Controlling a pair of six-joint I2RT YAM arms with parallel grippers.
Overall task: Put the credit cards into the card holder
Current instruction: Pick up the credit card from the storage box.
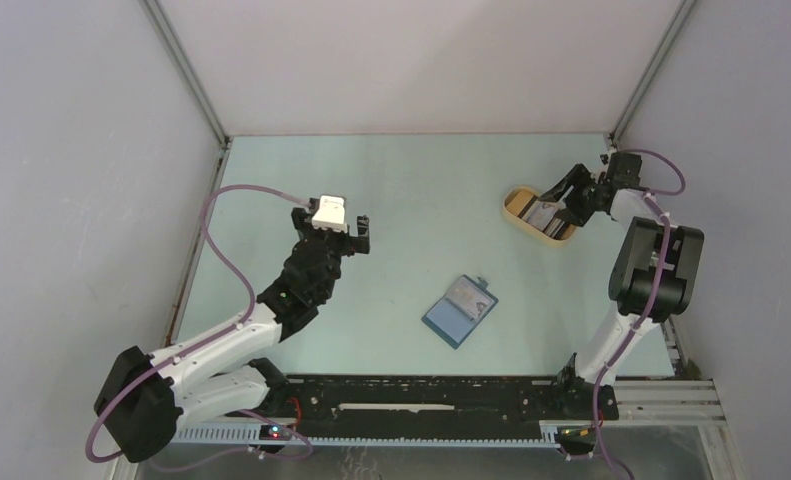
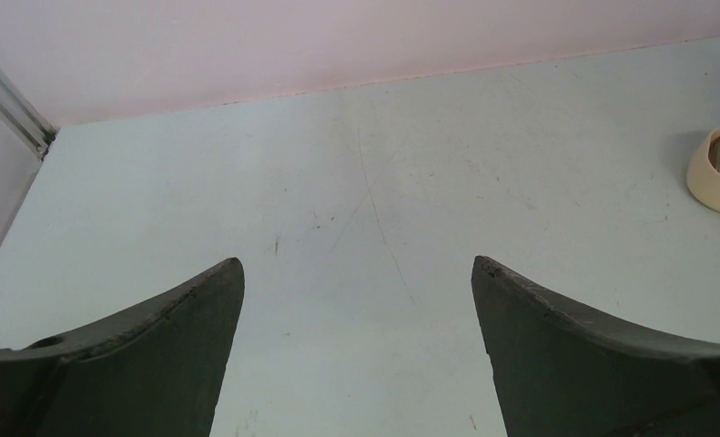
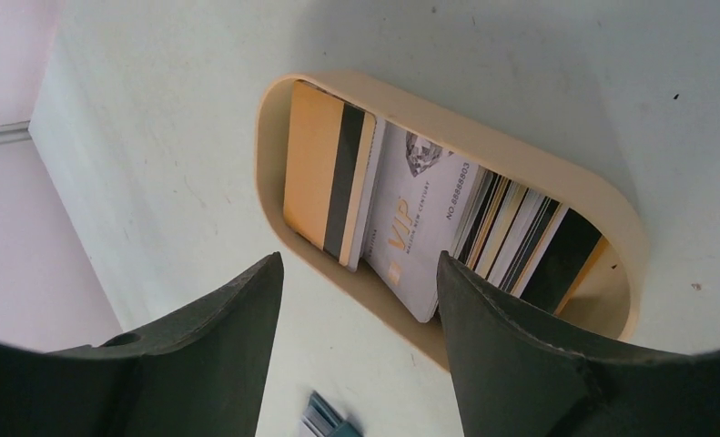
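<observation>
Plainly empty, right hand (image 3: 360, 259) gapes over credit cards (image 3: 410, 218) in the tray (image 3: 483, 137); left hand (image 2: 357, 260) likewise, but over bare table.

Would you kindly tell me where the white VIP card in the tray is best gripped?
Probably its end exposed inside the tray rim, from above: the VIP card leans sandwiched between neighbouring cards, so only that end is free.

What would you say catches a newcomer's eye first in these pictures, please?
The tan oval tray packed with credit cards at the far right, the right gripper poised above it with jaws open. Next, the blue card holder lying alone mid-table.
</observation>
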